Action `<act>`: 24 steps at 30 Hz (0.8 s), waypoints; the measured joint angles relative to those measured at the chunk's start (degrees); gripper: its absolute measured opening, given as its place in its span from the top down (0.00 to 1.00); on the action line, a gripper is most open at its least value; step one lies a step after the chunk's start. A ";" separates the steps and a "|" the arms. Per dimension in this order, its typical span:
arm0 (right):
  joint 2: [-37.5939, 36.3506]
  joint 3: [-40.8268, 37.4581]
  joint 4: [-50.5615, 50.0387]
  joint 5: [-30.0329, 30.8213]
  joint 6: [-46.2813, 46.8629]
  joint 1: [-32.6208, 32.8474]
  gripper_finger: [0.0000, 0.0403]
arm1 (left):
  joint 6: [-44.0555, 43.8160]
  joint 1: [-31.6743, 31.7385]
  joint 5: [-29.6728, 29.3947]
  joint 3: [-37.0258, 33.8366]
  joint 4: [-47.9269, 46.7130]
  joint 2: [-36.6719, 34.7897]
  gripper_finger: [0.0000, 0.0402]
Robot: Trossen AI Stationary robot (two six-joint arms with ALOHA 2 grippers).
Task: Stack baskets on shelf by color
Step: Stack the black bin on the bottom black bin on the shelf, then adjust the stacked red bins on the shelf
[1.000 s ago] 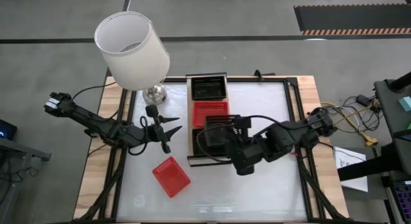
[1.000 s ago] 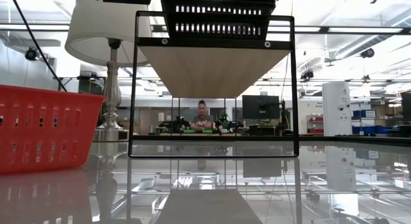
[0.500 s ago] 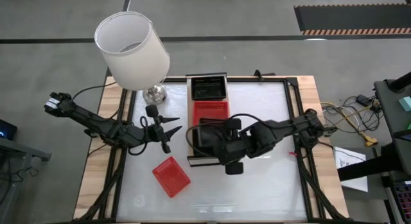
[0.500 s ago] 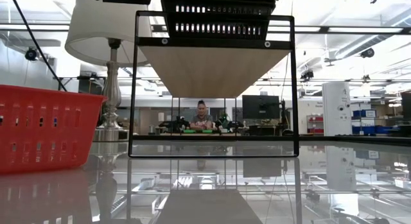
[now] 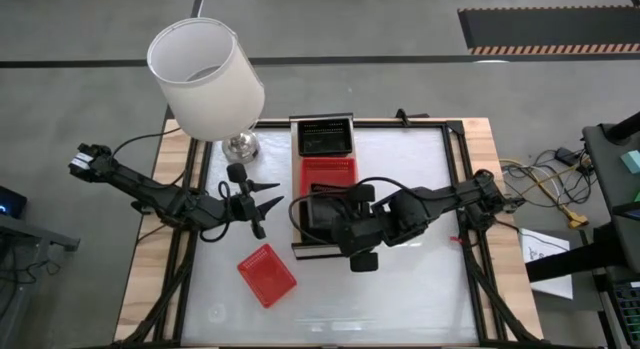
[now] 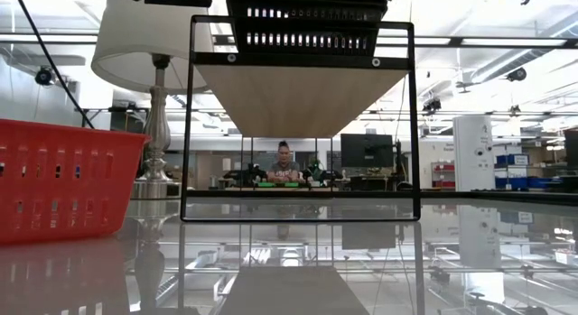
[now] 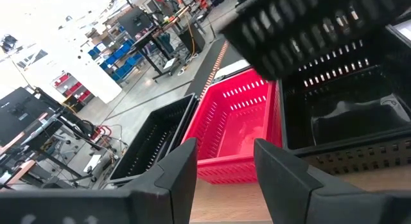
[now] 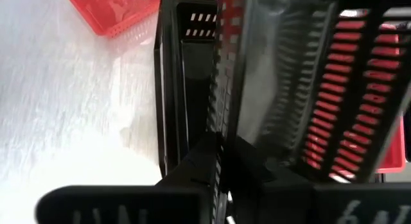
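The right tool (image 5: 348, 227) has swung left from frame centre, now clenching a black basket (image 8: 282, 89) over the shelf (image 5: 320, 244) to nest it; left tool (image 5: 262, 204) is waiting released at centre-left

Red baskets (image 5: 267, 274) and black slotted baskets (image 5: 325, 139) sit by a light-wood shelf (image 6: 298, 98) and white lampshade (image 5: 205, 79).

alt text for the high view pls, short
Right claw holds a black basket over the near end of the shelf, beside a red basket and another black one. Left claw waits open near a loose red basket and a lamp.
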 joint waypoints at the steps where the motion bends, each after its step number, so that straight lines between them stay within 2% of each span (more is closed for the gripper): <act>1: 0.00 0.00 0.02 0.02 0.00 -0.04 0.93 | 0.00 0.00 0.00 0.00 0.00 0.00 0.66; 10: 0.00 -0.22 1.00 0.02 -0.90 -0.40 0.77 | 0.00 0.00 0.00 0.00 -0.01 0.00 0.66; 15: 0.00 -0.17 1.74 0.02 -3.40 -0.38 0.72 | 0.00 0.00 0.00 0.00 -0.01 0.00 0.66; 19: -0.48 -0.04 0.27 0.02 -5.46 -0.21 0.75 | 0.00 0.00 0.00 0.00 -0.01 0.00 0.66; 22: -1.73 -0.10 -2.35 1.71 -5.53 0.27 0.82 | -0.31 -0.02 0.48 0.00 -0.14 0.00 0.66; 24: -2.94 -0.60 -4.67 3.27 -4.82 0.45 0.88 | -1.55 -0.04 2.88 0.00 -1.72 -0.02 0.66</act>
